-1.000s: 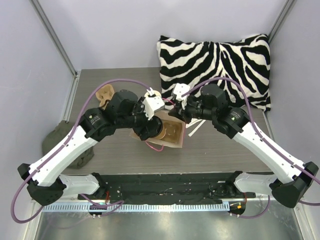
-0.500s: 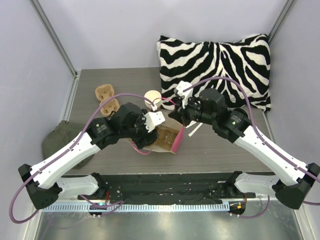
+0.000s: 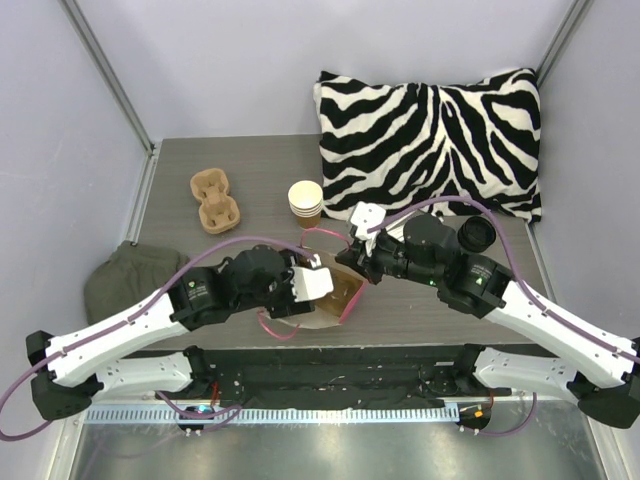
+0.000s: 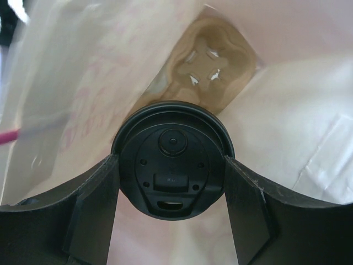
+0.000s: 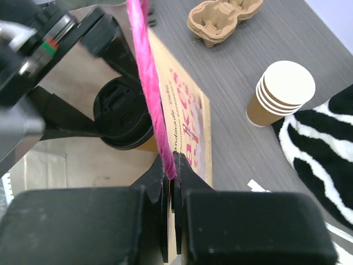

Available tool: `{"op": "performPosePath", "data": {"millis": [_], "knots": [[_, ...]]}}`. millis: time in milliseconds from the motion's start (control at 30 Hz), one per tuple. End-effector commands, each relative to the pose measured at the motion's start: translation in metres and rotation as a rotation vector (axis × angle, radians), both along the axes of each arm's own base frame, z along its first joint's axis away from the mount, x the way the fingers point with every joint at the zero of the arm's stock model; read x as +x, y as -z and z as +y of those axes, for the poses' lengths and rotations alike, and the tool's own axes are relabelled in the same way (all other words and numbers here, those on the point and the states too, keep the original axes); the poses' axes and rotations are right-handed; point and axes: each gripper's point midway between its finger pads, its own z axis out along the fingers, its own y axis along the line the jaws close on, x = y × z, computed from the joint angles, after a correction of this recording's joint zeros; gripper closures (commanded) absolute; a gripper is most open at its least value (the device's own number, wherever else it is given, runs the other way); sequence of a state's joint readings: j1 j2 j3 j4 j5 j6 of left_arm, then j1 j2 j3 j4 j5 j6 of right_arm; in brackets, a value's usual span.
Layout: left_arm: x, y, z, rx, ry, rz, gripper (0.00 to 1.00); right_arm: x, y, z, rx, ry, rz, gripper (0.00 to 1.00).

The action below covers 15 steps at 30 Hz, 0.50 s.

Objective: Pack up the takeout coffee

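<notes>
A paper bag [image 3: 345,300] with pink print and pink handles stands open at the table's near middle. My left gripper [image 3: 312,284] reaches into it, shut on a kraft-brown cup with a black lid [image 4: 172,160]; its fingers [image 4: 99,204] press the lid's sides. A tan pulp carrier [image 4: 212,63] lies at the bag's bottom beneath the cup. My right gripper [image 5: 172,174] is shut on the bag's pink handle [image 5: 146,72] and holds that side up. The lidded cup also shows in the right wrist view [image 5: 122,120]. A stack of kraft-brown cups with white insides and rims stands behind the bag.
A second pulp carrier [image 3: 214,198] lies at the back left. A zebra pillow [image 3: 430,130] fills the back right, with a loose black lid [image 3: 475,232] in front of it. A green cloth [image 3: 125,285] lies off the left edge. A white paper scrap [image 5: 259,187] lies near the bag.
My left gripper has moved toward the near edge and down into the bag with the lidded cup. My right gripper and the bag have shifted nearer. The cup stack and back carrier are now uncovered.
</notes>
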<state>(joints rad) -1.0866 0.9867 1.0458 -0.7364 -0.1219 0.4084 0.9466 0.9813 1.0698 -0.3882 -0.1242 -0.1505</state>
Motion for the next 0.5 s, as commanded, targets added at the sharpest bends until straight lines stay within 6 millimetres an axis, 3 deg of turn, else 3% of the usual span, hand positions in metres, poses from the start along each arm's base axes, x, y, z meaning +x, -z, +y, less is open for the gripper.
{"op": "performPosePath", "data": {"millis": [0, 300, 467], "knots": [[0.009, -0.015, -0.003, -0.024, 0.008, -0.138, 0.47, 0.008, -0.031, 0.002, 0.068, 0.017, -0.144, 0.99], [0.001, -0.016, 0.005, 0.021, 0.085, -0.196, 0.47, 0.001, -0.035, 0.011, 0.084, 0.001, -0.126, 0.99], [-0.008, -0.016, 0.009, 0.020, 0.151, -0.208, 0.47, 0.005, -0.028, 0.004, 0.008, 0.000, -0.196, 0.99]]}}
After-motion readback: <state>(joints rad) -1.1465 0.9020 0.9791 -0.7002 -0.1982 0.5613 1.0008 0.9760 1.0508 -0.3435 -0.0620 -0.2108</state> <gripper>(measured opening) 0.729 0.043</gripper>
